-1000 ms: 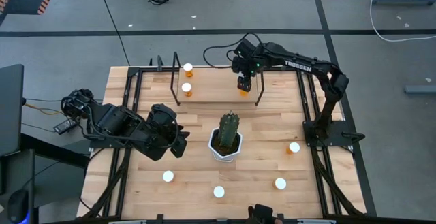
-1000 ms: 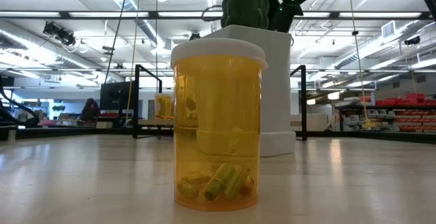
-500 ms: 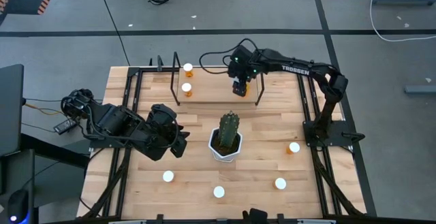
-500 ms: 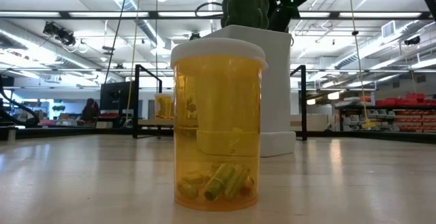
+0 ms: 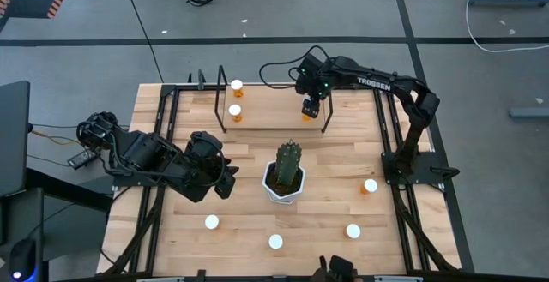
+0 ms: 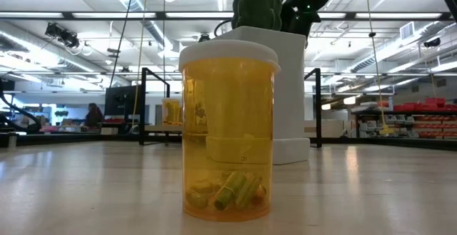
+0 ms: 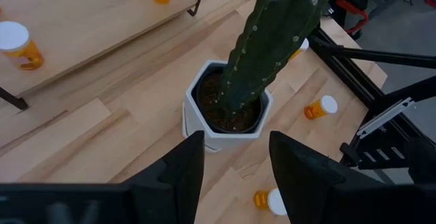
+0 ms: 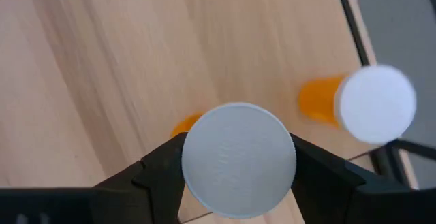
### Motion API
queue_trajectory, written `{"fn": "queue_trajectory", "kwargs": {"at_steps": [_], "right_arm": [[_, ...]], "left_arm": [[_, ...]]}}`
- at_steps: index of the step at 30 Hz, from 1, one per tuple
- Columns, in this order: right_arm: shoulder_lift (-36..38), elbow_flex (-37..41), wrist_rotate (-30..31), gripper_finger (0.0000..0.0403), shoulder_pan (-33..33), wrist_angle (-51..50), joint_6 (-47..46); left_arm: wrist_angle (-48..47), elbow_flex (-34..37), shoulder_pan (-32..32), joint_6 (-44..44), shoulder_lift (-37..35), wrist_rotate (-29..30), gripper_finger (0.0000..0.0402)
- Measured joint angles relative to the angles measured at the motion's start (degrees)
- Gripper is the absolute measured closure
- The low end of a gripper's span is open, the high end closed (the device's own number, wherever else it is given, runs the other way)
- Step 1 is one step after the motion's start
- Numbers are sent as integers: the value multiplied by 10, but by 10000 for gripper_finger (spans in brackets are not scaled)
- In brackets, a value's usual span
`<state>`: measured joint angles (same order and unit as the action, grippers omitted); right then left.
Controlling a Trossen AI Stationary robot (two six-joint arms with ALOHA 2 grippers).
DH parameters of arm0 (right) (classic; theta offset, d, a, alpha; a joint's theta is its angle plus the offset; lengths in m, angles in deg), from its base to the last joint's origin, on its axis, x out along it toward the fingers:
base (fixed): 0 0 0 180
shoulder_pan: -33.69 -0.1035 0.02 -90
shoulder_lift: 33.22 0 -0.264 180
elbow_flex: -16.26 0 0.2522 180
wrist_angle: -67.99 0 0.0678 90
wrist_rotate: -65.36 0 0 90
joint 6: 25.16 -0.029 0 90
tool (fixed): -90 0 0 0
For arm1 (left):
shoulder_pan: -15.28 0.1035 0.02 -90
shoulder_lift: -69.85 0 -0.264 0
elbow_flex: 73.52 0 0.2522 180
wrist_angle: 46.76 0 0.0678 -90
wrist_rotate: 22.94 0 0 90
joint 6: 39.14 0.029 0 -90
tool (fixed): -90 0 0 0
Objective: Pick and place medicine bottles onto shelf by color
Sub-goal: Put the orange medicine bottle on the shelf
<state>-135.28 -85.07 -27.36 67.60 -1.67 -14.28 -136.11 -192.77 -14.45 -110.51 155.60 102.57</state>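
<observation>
Medicine bottles stand scattered on the bench, three on the shelf; light, stiff, smooth, best gripped across the white cap; translucent orange; left gripper hovers released by the cactus; right gripper fingers clasp one bottle over the shelf.

Wooden table with black rails along the sides. Sitting on it: a cactus in a white pot around the middle, a low wood shelf at the far edge with two pill bottles at its left end, plus four white-capped bottles scattered across the near half.
</observation>
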Motion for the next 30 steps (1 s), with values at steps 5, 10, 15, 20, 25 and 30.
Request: {"fn": "queue_trajectory", "kwargs": {"at_steps": [5,10,15,20,25,30], "right_arm": [[0,0,-3,166,5,-7,-16],[0,0,-22,166,4,-16,-31],[0,0,-31,166,-4,-18,-36],[0,0,-31,166,-10,-16,-35],[0,0,-29,164,-11,-16,-44],[0,0,-19,149,-11,-15,-49]], "left_arm": [[0,0,0,0,0,0,230],[0,0,0,0,0,0,230],[0,0,0,0,0,0,230],[0,0,0,0,0,0,230],[0,0,0,0,0,0,230],[0,0,0,5,0,0,230]]}}
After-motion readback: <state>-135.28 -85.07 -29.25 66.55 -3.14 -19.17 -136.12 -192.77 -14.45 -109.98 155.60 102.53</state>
